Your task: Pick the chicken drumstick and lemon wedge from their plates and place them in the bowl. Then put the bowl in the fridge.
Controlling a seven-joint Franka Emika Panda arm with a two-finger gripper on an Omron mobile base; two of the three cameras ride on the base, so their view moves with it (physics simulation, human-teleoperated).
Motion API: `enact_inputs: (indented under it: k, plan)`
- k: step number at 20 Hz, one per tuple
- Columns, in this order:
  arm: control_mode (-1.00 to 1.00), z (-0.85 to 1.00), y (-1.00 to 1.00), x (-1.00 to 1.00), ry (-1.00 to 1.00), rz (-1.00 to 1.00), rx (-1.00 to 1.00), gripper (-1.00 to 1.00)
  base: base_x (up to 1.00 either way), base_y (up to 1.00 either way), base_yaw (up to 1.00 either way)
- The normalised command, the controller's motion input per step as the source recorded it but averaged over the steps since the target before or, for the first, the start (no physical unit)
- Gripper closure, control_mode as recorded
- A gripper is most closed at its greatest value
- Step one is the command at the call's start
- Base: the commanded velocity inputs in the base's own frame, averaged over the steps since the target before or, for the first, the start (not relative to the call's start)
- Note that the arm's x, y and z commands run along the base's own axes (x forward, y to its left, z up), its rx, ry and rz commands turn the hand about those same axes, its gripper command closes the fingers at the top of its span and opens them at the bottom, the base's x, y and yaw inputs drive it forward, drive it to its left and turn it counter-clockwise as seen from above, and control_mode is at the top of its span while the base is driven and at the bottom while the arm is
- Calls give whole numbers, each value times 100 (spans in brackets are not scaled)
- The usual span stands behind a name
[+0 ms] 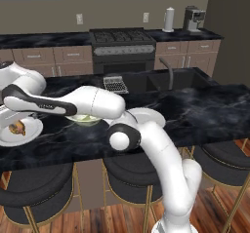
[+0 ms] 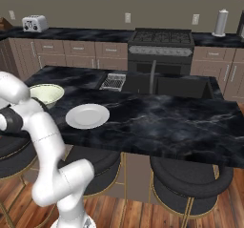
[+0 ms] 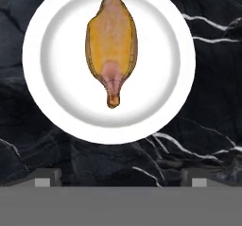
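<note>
Hand view: claw (image 3: 121,180) spread wide, nothing held, its two fingertips (image 3: 47,177) low in the picture with black bench (image 3: 208,102) between them. Claw looks straight down. Just ahead of the tips lies a white plate (image 3: 56,111), and on its middle the chicken drumstick (image 3: 112,45).

Drumstick's long axis runs away from the claw, roughly square to the line joining the two tips: thin bony end nearest, fat golden body beyond. My reading: the open span already straddles the narrow width, so no turn of the wrist looks needed, but the claw sits short of the meat and must shift forward over the body before it drops.

Left base view: same plate (image 1: 34,132) at the far left of the bench, drumstick (image 1: 18,127) on it, forearm reaching over. Bowl (image 1: 88,119) rests just right of it, partly under the arm; second plate (image 1: 149,115) further right. Lemon wedge cannot be made out.
</note>
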Motion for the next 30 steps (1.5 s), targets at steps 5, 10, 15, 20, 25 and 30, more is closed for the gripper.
enact_inputs:
  k: [5,10,15,20,25,30]
  plan:
    - [-100,-17,1,13,0,0,-8,-100,0,0,0]
    - [-100,-13,2,13,0,0,0,-100,0,0,0]
    - [-100,-13,7,11,-3,0,0,-100,0,0,0]
    - [-100,-16,8,7,-9,0,0,-100,0,0,0]
    - [-100,-7,12,13,-14,0,0,-100,0,0,0]
    - [-100,-4,17,7,-12,0,7,-100,0,0,0]
